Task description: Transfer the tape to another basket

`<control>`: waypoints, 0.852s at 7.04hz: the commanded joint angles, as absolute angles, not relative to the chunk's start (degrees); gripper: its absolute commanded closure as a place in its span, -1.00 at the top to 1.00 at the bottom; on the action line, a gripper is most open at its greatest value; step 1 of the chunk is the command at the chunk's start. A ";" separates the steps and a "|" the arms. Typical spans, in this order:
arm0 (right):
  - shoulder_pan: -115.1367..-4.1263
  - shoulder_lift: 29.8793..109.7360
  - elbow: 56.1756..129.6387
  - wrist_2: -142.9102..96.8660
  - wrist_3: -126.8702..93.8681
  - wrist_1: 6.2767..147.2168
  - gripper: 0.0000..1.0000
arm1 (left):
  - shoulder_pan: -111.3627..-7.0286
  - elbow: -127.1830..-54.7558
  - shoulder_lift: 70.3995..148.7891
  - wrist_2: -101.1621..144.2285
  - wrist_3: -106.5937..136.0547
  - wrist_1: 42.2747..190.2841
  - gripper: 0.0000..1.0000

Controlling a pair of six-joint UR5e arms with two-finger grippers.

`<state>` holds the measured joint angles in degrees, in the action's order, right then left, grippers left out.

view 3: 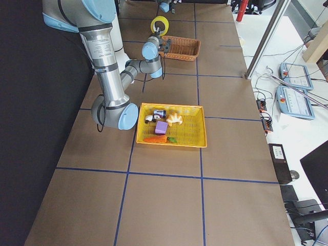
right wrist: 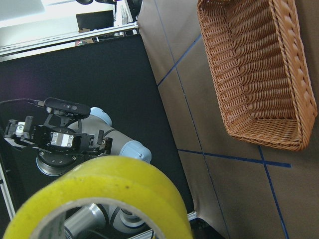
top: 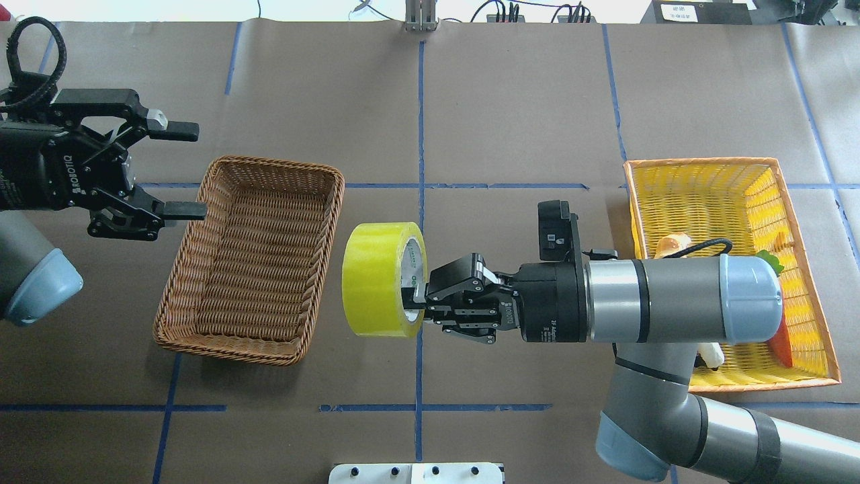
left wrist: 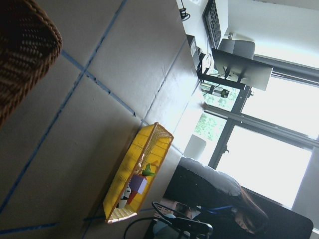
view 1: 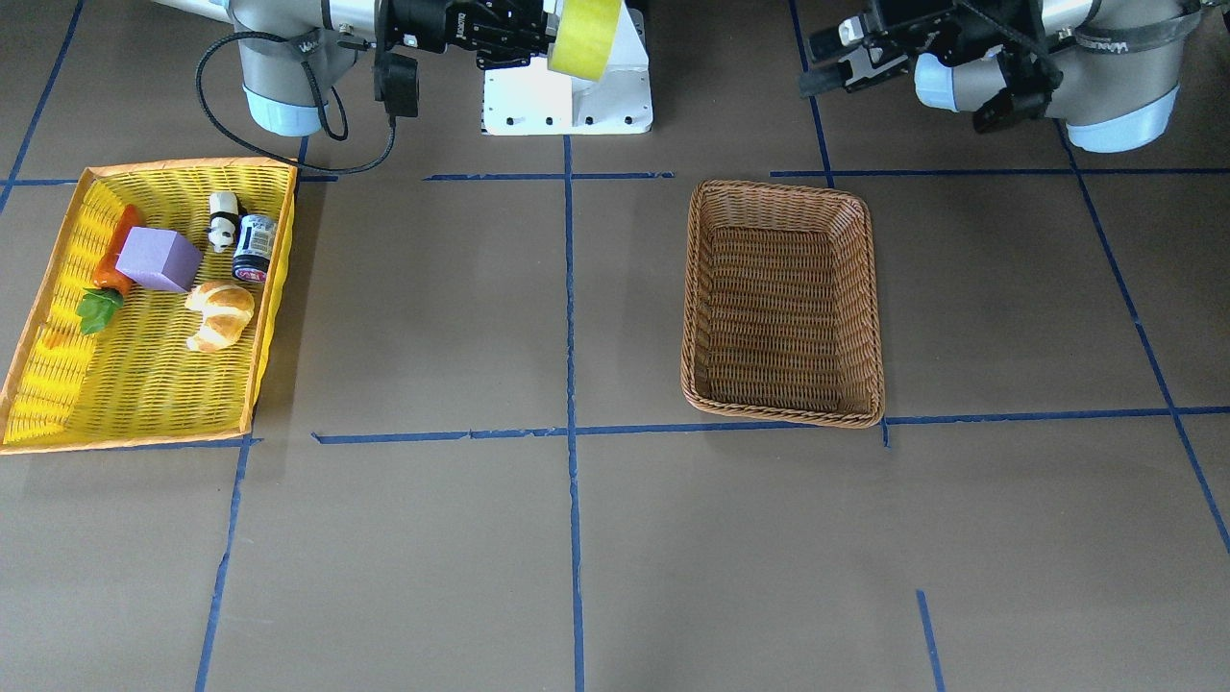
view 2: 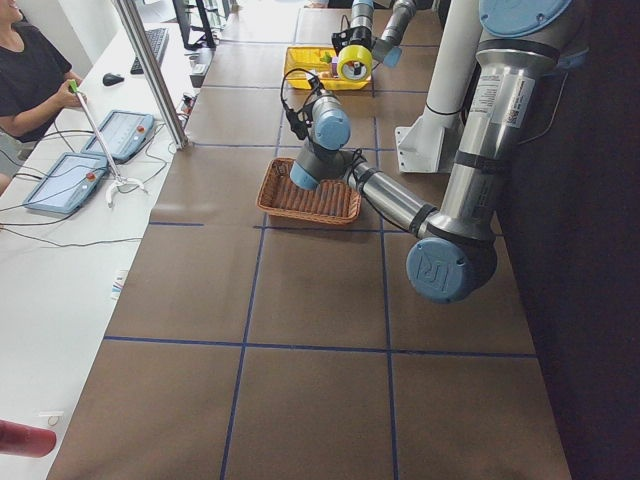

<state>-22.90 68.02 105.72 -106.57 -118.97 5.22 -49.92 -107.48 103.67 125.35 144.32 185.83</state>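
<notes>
The tape [top: 376,279], a wide yellow roll with a printed core, hangs in the air on my right gripper [top: 418,301], which is shut on its rim. It is held high, just right of the brown wicker basket [top: 252,259]. The tape also shows in the front view [view 1: 584,37], the left view [view 2: 354,62], the right view [view 3: 159,24] and the right wrist view [right wrist: 99,199]. The basket [view 1: 783,303] holds nothing. My left gripper [top: 180,169] is open and empty, beside the basket's far left corner.
The shallow yellow tray basket [top: 717,230] at the right holds a croissant [view 1: 221,315], a purple block [view 1: 159,259], a carrot [view 1: 115,261], a panda figure [view 1: 223,221] and a small jar [view 1: 255,248]. The white robot base [view 1: 567,101] stands at the table's near edge.
</notes>
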 commanded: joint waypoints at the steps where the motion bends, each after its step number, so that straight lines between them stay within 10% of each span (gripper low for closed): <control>1: -22.06 67.59 105.91 -106.52 -118.83 4.75 -0.93 | -45.46 -110.30 104.33 113.20 152.70 186.50 1.00; 6: -21.27 68.03 106.09 -106.43 -118.83 2.02 -0.91 | -34.56 -109.07 108.88 109.42 153.37 187.38 1.00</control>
<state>-21.47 67.88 106.24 -106.41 -118.83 2.23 -36.59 -109.24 107.54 109.56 153.46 187.60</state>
